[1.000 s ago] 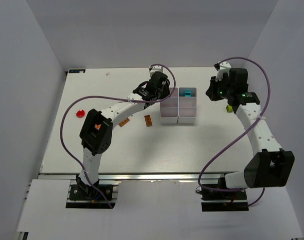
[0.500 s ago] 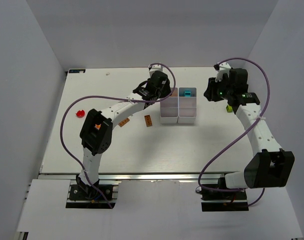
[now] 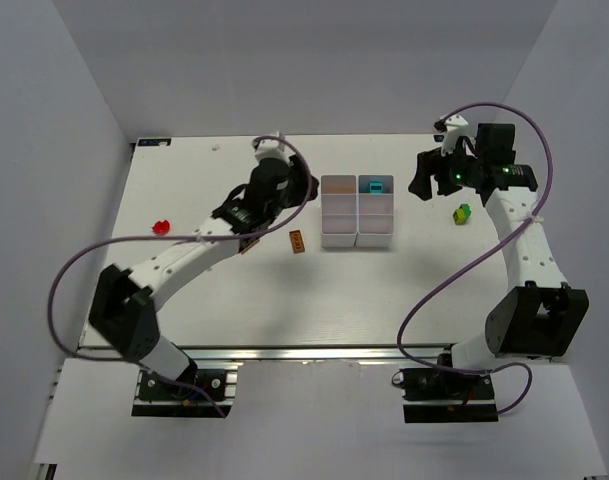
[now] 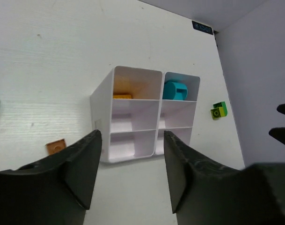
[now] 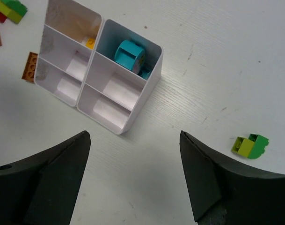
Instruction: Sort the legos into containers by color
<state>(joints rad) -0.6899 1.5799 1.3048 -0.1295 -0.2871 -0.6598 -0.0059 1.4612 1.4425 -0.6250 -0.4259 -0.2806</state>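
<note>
Brown brick lies flat on the table, just near-left of the tray, not touching it. Alone by the left edge: red piece, well apart from everything else. The tray sits about mid-table, a bit toward the far edge, two columns by three rows, long side running near to far. Right of it, toward the right edge and clear of the wall: green-and-yellow piece. Far-right compartment holds the teal piece. Far-left compartment holds a small orange piece; it could be yellow, since the wrist views disagree on the shade. Cropped at the corner of the right wrist view: green and red bits, left of the tray, shapes not readable. By the tray's far-left side the left gripper hovers above the table, fingers partway apart, nothing between them. Off the tray's far-right side the right gripper hangs with jaws spread wide, holding nothing.
</note>
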